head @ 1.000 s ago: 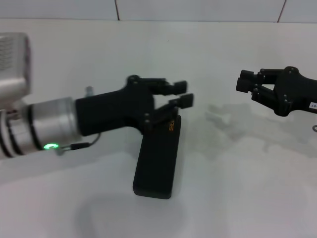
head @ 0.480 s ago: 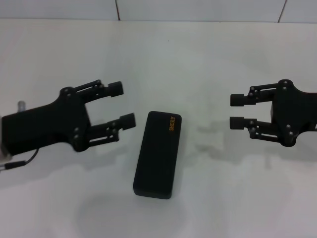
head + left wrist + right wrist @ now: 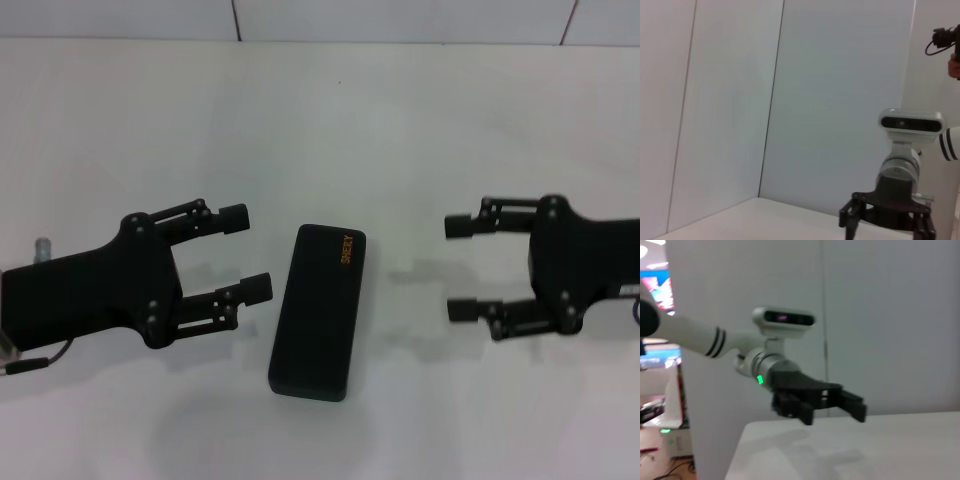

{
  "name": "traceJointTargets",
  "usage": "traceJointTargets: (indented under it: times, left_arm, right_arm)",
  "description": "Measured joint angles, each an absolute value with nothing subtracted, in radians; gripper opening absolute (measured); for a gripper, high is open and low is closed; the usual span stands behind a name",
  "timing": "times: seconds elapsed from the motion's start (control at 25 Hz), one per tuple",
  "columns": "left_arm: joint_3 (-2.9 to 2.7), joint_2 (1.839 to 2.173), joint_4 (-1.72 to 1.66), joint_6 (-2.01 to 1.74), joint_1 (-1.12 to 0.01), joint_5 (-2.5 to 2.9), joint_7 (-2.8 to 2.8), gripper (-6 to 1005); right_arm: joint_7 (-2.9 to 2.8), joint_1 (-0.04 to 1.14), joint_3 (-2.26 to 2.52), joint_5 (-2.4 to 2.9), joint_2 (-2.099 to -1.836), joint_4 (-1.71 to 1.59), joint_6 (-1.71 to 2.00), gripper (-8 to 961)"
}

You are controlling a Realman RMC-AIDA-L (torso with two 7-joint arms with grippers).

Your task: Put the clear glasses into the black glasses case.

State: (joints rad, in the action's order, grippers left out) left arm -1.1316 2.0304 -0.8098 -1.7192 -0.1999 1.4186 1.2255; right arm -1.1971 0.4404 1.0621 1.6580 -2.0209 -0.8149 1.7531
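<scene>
Case: black glasses case [image 3: 318, 311] lies closed on the table [image 3: 400, 130]; no glasses can be seen.
Left gripper [image 3: 247, 252]: fingers apart, beside the case.
Right gripper [image 3: 460, 267]: fingers apart, well apart from the case.
Risk: the glasses may be missed, being clear or out of view; the lid must be opened first.

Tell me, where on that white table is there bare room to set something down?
Bare table lies behind the closed black glasses case and both grippers, and in front of them. It is tighter between the left gripper and the case; the right gripper stands farther off.

Left pincer [image 3: 832, 407]: black, fingers apart, hovering above the white bench [image 3: 865, 450]. Arm: white with black bands, green light near the wrist. Camera [image 3: 784, 320]: white bar mounted above the wrist. Backdrop: pale wall panels.
</scene>
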Motion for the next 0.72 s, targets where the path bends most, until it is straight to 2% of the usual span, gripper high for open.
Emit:
traceJointTargets:
  times: [0.12,0.72]
  left_arm:
    - [-1.128,2.035,-0.799,-1.719,-0.204,1.43,1.225,760]
    - [-1.128,2.043,-0.799,-1.727,-0.226,1.553,1.23,752]
  right_arm:
    - [-1.184,0.431,1.085,1.657,-2.021,-0.819,1.748,777]
    - [-1.159,0.416,1.086,1.647,-2.022,-0.832,1.742,773]
